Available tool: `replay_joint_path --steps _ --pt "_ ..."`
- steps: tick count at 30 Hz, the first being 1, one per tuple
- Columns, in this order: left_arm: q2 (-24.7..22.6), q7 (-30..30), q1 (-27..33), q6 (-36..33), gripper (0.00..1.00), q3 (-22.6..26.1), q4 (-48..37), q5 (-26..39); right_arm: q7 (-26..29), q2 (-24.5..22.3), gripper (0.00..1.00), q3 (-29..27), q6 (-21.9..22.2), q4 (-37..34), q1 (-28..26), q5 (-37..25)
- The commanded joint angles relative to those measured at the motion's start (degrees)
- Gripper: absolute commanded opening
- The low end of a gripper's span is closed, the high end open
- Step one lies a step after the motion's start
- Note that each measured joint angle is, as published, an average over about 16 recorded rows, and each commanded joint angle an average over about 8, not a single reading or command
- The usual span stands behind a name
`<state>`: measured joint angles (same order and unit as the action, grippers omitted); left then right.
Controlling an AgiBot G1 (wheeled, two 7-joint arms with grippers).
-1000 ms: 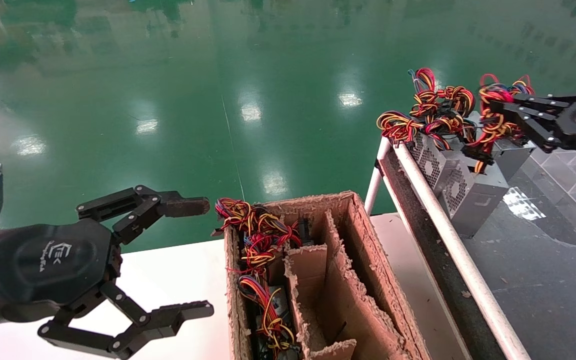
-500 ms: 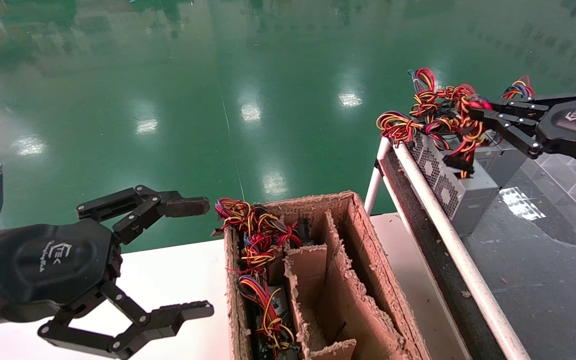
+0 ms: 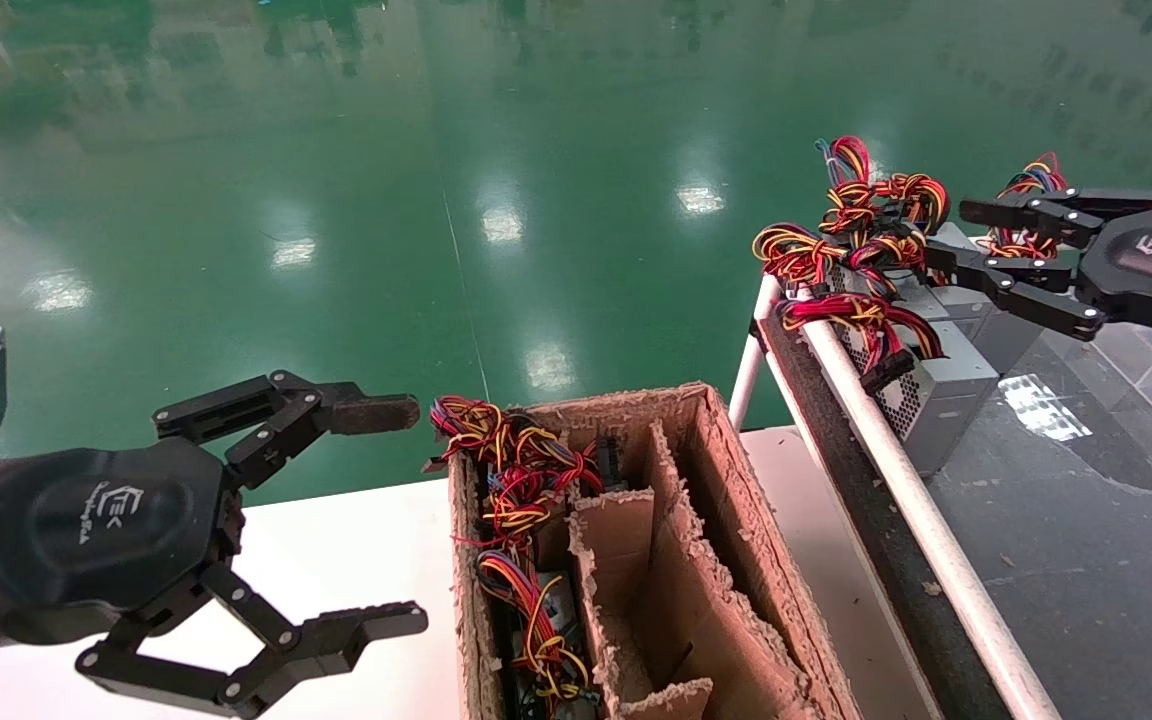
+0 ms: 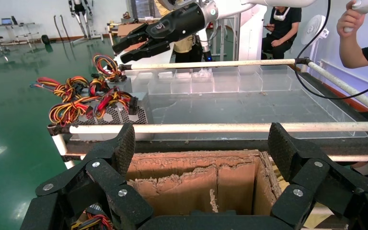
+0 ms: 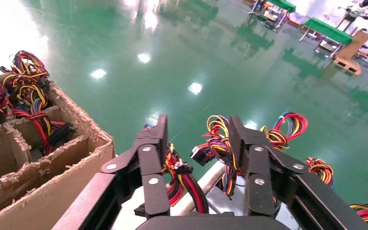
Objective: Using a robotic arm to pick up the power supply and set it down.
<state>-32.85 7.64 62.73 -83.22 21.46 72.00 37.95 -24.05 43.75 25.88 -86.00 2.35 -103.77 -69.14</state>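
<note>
The power supply point(image 3: 941, 400) is a silver-grey box with a mesh side. It rests on the dark platform point(image 3: 1086, 520) just behind the white rail point(image 3: 916, 500). Its loose red wire bundle point(image 3: 861, 312) hangs over that rail, ending in a black plug. My right gripper point(image 3: 966, 235) hovers open just above and behind the box, holding nothing. In the right wrist view the red wire bundle point(image 5: 182, 184) lies below the open right gripper point(image 5: 199, 136). My left gripper point(image 3: 406, 510) is parked open over the white table, left of the cardboard box. The left wrist view shows the power supply point(image 4: 120, 115) at the platform's corner.
A torn cardboard box point(image 3: 726, 470) with dividers stands on the white table point(image 3: 336, 560), with wired units in its left slot point(image 3: 516, 500). Other grey boxes with knotted wire coils point(image 3: 876, 215) sit behind the power supply. A green floor lies beyond.
The right gripper, shut on the wire bundle before, has opened and let go. The bundle has dropped across the rail and the box has settled flat. The left arm has not moved.
</note>
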Motion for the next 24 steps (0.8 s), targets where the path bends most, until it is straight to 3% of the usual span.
replay_joint_path --steps 1,9,24 --pt "0.0 0.0 0.0 0.0 1.0 0.0 0.0 0.0 -0.3 -0.18 1.0 -0.19 -0.22 -0.44 -0.21 0.24" --pt "0.01 0.0 -0.01 0.01 1.0 -0.01 -0.02 0.0 0.75 -0.74 1.0 -1.2 -0.79 2.42 2.07 2.54" --pt "0.01 -0.01 -0.01 0.01 1.0 0.0 -0.02 -0.01 9.64 -2.83 1.0 -3.46 -0.5 20.39 12.55 9.0"
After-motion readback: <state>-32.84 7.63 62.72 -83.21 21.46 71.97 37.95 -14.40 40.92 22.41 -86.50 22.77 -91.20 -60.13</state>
